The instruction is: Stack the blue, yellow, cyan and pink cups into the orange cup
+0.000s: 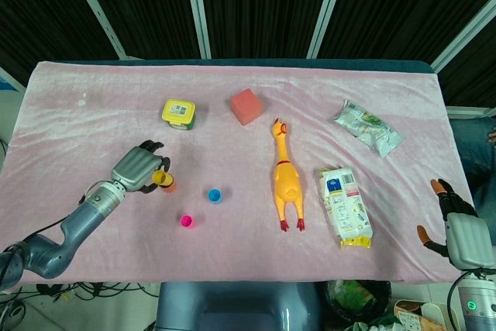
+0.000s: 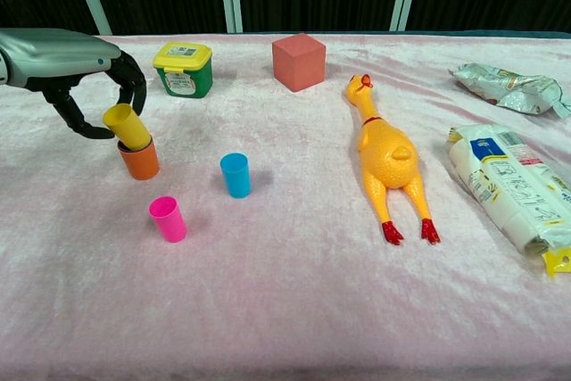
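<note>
Left of centre in the chest view, the left hand (image 2: 89, 86) pinches the yellow cup (image 2: 126, 126), tilted with its base inside the orange cup (image 2: 140, 161); the cyan cup (image 2: 236, 175) and pink cup (image 2: 168, 219) stand apart to the lower right, and a green tub (image 2: 184, 70), red cube (image 2: 299, 62), rubber chicken (image 2: 386, 155) and two crinkled packets (image 2: 513, 186) lie clear on the plush pink cloth (image 2: 294, 310). Only the head view shows the right hand (image 1: 457, 226), at the lower-right edge off the cloth, fingers apart and holding nothing. No blue cup is visible in either view.

Rubber chicken (image 2: 385, 151) — between red cube (image 2: 298, 61) and packets (image 2: 513, 186).
</note>
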You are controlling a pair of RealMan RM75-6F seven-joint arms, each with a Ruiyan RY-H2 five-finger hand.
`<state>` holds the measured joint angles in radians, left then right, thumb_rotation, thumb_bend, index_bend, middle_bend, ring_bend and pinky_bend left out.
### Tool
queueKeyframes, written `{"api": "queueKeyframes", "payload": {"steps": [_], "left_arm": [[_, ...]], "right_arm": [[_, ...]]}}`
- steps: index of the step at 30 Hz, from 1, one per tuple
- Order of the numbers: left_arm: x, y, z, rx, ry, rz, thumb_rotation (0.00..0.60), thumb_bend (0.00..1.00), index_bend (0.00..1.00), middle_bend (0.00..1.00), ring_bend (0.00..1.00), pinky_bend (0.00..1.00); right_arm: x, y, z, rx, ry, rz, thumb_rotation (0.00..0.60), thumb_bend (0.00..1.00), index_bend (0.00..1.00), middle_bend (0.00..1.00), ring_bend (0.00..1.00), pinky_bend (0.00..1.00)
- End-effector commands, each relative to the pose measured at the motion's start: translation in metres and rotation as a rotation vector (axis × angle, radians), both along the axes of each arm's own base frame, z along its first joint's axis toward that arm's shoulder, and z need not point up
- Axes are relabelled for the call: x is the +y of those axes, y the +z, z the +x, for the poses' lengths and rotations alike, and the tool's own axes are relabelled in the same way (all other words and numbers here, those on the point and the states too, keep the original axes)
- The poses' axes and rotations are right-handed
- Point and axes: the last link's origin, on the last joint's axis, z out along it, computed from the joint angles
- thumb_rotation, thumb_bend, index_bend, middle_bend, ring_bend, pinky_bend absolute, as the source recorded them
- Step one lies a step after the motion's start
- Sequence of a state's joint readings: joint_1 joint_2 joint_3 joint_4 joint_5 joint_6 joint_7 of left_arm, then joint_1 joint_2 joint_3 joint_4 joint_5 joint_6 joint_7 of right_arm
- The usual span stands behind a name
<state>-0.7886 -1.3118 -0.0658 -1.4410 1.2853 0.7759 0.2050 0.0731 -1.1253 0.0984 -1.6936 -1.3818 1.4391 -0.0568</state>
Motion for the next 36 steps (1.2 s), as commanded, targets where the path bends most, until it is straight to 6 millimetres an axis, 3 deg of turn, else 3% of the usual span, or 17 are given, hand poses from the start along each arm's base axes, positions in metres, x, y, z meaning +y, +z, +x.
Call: {"api": "queueKeyframes", "payload": {"steps": [1, 3, 8, 13, 20, 26, 29, 36], "left_arm": [[0.0, -0.003, -0.003, 0.014, 0.019, -0.022, 0.6, 0.27, 0.37, 0.46, 0.12, 0.16], [0.0, -0.004, -0.004, 0.022, 0.029, -0.034, 0.6, 0.21, 0.29, 0.38, 0.1, 0.16], [0.0, -0.005, -0.003, 0.028, 0.03, -0.034, 0.6, 0.15, 0.21, 0.27, 0.08, 0.15], [0.002, 0.001, 0.006, -0.008, -0.005, 0.013, 0.6, 0.15, 0.21, 0.28, 0.08, 0.15], [-0.006, -0.002, 0.034, -0.119, -0.142, 0.053, 0.6, 0.15, 0.21, 0.29, 0.08, 0.15], [-0.006, -0.016, 0.057, -0.171, -0.196, 0.01, 0.6, 0.15, 0.21, 0.29, 0.08, 0.15], [-0.006, -0.034, 0.07, -0.16, -0.201, -0.059, 0.6, 0.15, 0.21, 0.29, 0.08, 0.15], [-0.003, -0.055, 0.076, -0.122, -0.192, -0.104, 0.6, 0.15, 0.21, 0.29, 0.08, 0.15]], "right_arm": [[0.0, 0.0, 0.0, 0.001, 0.0, 0.0, 0.6, 0.26, 0.04, 0.05, 0.16, 0.21], [0.0, 0.0, 0.0, 0.001, 0.0, -0.001, 0.6, 0.26, 0.04, 0.05, 0.16, 0.21], [0.0, 0.0, 0.0, 0.0, 0.0, -0.001, 0.6, 0.26, 0.04, 0.05, 0.16, 0.21], [0.0, 0.0, 0.0, 0.0, 0.001, 0.0, 0.6, 0.26, 0.04, 0.05, 0.16, 0.21], [0.0, 0.0, 0.0, -0.001, 0.0, -0.002, 0.6, 0.26, 0.04, 0.05, 0.16, 0.21], [0.001, 0.001, 0.0, -0.001, -0.002, -0.003, 0.6, 0.26, 0.03, 0.05, 0.16, 0.21], [0.001, 0.001, 0.0, 0.0, -0.002, -0.004, 0.6, 0.26, 0.03, 0.05, 0.16, 0.21], [0.0, 0.001, -0.001, -0.001, -0.002, -0.004, 0.6, 0.26, 0.04, 0.05, 0.16, 0.21]]}}
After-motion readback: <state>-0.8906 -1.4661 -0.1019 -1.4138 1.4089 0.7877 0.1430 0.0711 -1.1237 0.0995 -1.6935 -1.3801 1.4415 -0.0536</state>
